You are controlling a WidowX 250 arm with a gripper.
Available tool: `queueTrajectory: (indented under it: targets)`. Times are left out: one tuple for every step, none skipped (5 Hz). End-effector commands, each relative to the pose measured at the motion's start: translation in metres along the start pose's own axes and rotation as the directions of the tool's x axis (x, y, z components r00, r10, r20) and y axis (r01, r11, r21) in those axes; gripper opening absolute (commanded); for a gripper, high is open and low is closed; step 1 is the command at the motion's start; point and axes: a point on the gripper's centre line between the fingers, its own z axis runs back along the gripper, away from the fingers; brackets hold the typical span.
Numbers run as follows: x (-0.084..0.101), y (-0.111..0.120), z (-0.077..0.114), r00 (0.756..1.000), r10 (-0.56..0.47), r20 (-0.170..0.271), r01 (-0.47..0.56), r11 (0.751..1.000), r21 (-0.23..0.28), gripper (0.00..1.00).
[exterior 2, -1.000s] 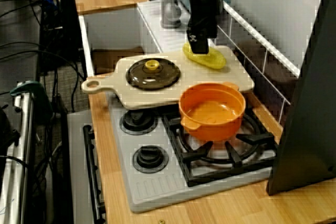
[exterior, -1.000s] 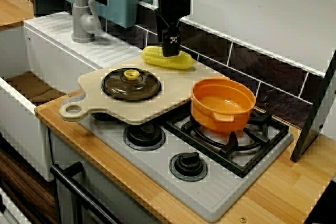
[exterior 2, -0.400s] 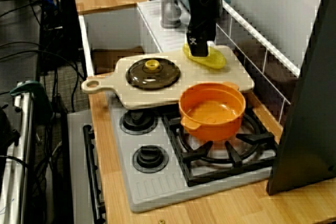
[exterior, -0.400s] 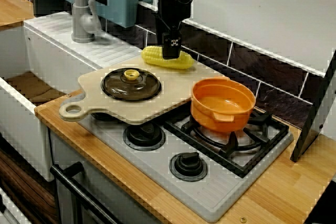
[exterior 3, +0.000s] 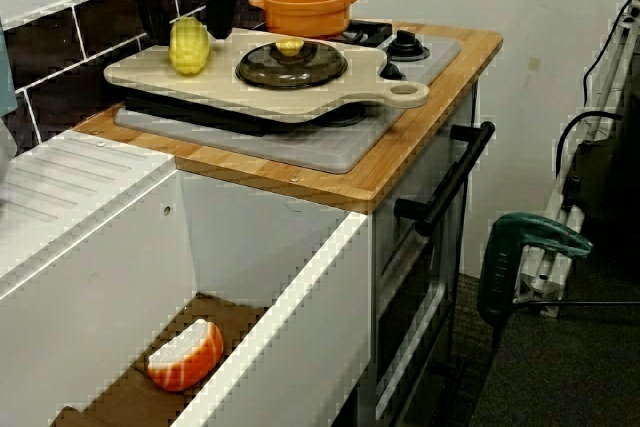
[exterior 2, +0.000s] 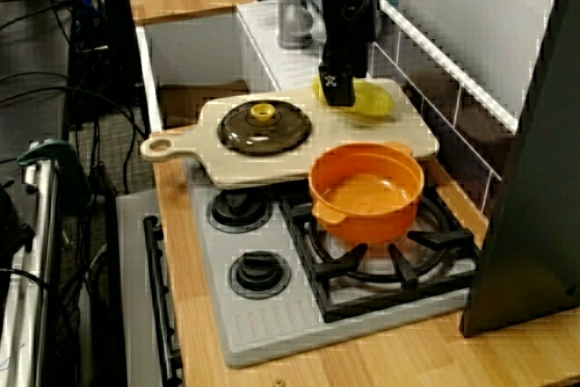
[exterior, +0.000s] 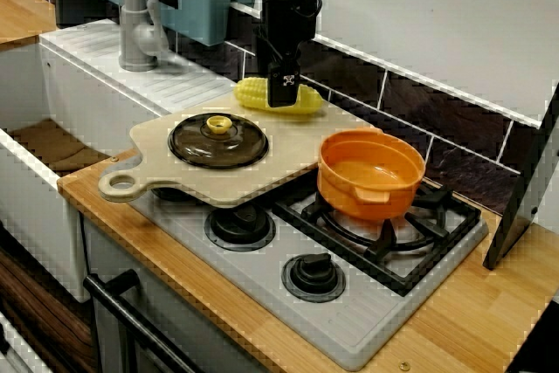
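A yellow corn cob (exterior: 253,92) lies at the back of a pale cutting board (exterior: 288,141) that rests over the stove's left burners. My black gripper (exterior: 282,98) comes straight down over the cob's middle. In the low view from the sink, its two fingers (exterior 3: 150,17) stand wide apart on either side of the corn cob (exterior 3: 190,47), so the gripper (exterior 3: 188,27) is open around it. The high view along the counter shows the gripper (exterior 2: 338,92) hiding part of the corn cob (exterior 2: 373,101). A dark glass lid (exterior: 218,140) with a yellow knob sits on the board in front of the cob.
An orange pot (exterior: 371,172) stands on the right burner, close to the board's edge. A tiled wall runs just behind the cob. A grey faucet (exterior: 135,24) and a sink (exterior: 52,146) lie to the left. An orange-and-white item (exterior 3: 185,355) rests in the sink. A dark panel (exterior: 524,189) leans at the right.
My gripper has come down a little, from just above the corn cob to straddling it. The cob, lid and pot have stayed where they were.
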Motion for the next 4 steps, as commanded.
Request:
queueTrajectory:
  targets:
    - [0.005,-0.005,0.022,0.999,0.002,0.045,-0.004,0.999,0.040,1.00]
    - [0.004,-0.003,0.021,0.999,0.036,0.037,-0.037,0.998,0.048,0.00]
    - [0.003,-0.001,0.023,0.998,0.047,0.038,-0.049,0.997,0.052,0.00]
    - [0.003,-0.001,0.034,0.997,0.053,0.054,-0.055,0.998,0.042,0.00]
